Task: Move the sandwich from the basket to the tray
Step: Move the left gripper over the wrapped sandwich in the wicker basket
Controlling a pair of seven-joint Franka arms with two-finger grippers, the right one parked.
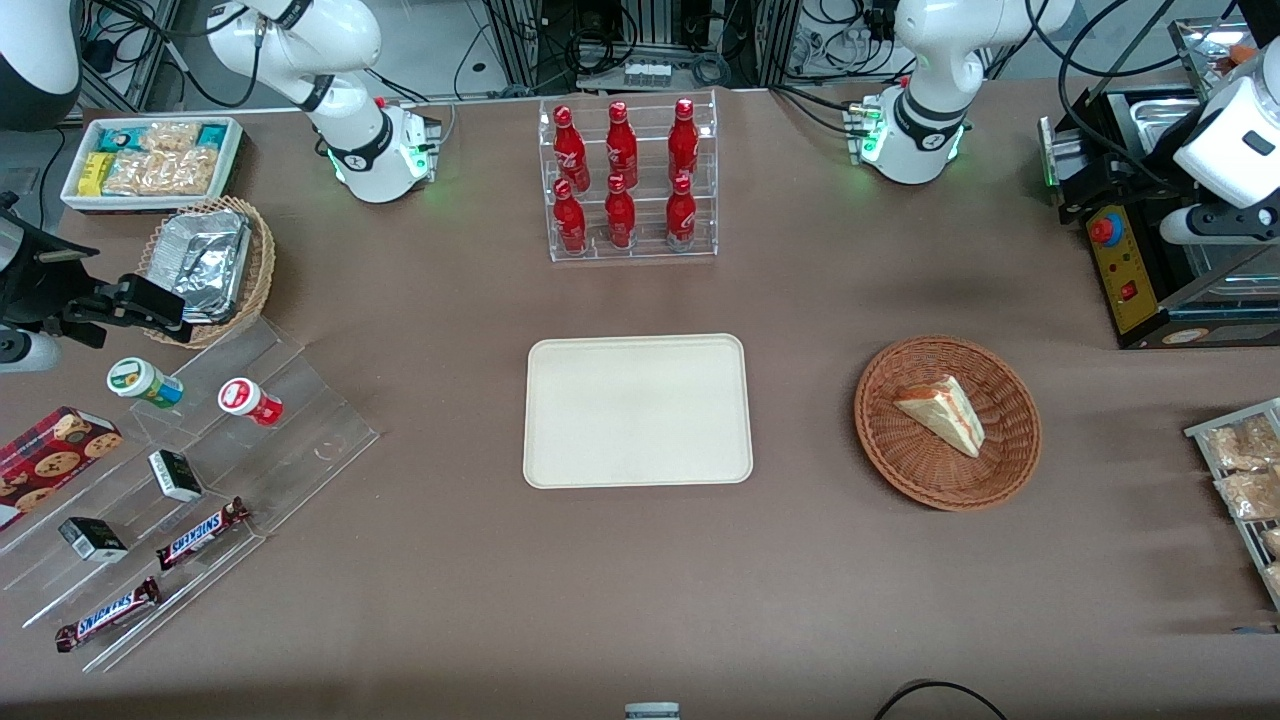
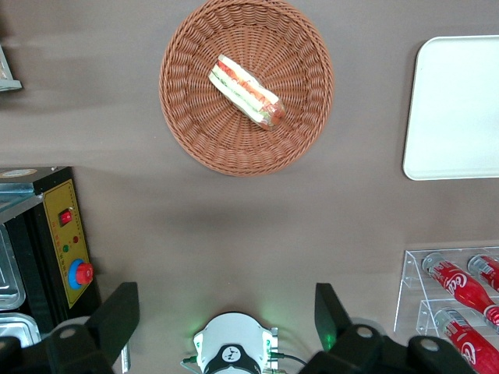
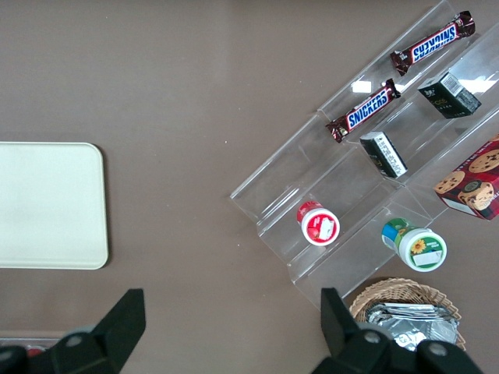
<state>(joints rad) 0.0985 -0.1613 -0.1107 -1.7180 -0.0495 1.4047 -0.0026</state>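
The sandwich (image 1: 942, 412) (image 2: 245, 91), a white bread wedge with red and green filling, lies in the round reddish-brown wicker basket (image 1: 900, 450) (image 2: 203, 132) toward the working arm's end of the table. Beside the basket, at mid-table, the cream tray (image 1: 637, 410) (image 2: 456, 109) is bare. My gripper (image 2: 226, 312) hangs high over the table near its own arm's base, farther from the front camera than the basket. Its fingers (image 2: 117, 315) stand wide open with nothing between them.
A clear rack of red bottles (image 1: 628, 180) (image 2: 456, 296) stands farther from the front camera than the tray. A black machine with a red button (image 1: 1130, 260) (image 2: 66, 249) and a rack of packaged snacks (image 1: 1240, 470) flank the basket. Acrylic steps with snacks (image 1: 180, 480) lie toward the parked arm's end.
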